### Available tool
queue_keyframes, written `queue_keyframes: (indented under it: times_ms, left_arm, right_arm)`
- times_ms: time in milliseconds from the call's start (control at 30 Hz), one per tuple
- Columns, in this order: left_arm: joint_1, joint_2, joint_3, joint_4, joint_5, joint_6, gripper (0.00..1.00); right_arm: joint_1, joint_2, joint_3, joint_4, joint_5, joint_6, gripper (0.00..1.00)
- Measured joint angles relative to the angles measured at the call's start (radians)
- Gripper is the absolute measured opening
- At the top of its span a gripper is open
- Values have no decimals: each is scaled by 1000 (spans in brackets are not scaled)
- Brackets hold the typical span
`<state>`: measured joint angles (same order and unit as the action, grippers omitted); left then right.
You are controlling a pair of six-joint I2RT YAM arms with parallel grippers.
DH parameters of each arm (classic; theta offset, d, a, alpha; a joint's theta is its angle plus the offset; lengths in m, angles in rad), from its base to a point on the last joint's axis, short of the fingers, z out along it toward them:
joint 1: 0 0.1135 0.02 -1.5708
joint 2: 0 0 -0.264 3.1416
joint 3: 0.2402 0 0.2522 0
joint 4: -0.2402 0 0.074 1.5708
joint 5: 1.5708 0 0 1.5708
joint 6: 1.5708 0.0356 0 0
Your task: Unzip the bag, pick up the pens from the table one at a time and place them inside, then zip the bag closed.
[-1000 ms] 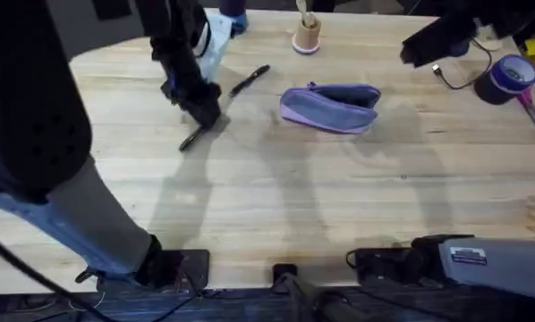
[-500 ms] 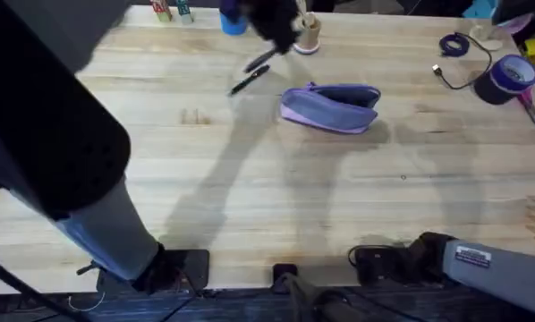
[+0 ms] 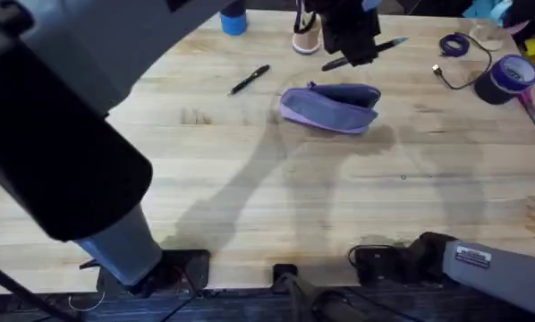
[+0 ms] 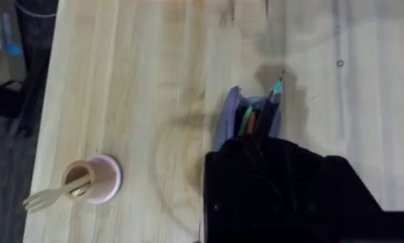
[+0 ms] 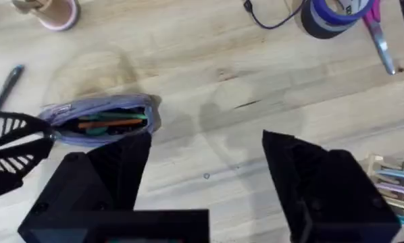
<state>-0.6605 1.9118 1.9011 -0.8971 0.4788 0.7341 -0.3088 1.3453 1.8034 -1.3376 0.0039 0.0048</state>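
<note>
Lavender fabric pouch (image 3: 331,107) lay unzipped on the pale wooden surface (image 3: 276,206); left hand (image 3: 350,52) gripped a slim dark pen (image 3: 370,50) above it; right hand (image 5: 205,172) gaped open.

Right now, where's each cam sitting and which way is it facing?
Overhead: above the bases, looking down and forward at the table; left arm looms large, right arm low right.
Left wrist: over the bag, looking down; left gripper grips a pen.
Right wrist: facing the bag's open mouth; right gripper open.
Shared: the bag.
</note>
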Motion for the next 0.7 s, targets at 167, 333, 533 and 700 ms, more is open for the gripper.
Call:
queue_keyframes:
  times_ms: [167, 333, 533, 700]
  left_arm:
    - [-2, 0, 0, 1, 66, 15, 42]
    - [-2, 19, 0, 3, 112, 19, 42]
    - [-2, 105, 0, 26, 159, 19, 42]
    - [-2, 212, 0, 20, 177, 19, 42]
  right_arm:
    - [0, 0, 0, -2, 8, 0, 996]
    - [0, 0, 0, -2, 8, 0, 996]
    - [0, 0, 0, -2, 8, 0, 996]
    - [0, 0, 0, -2, 8, 0, 996]
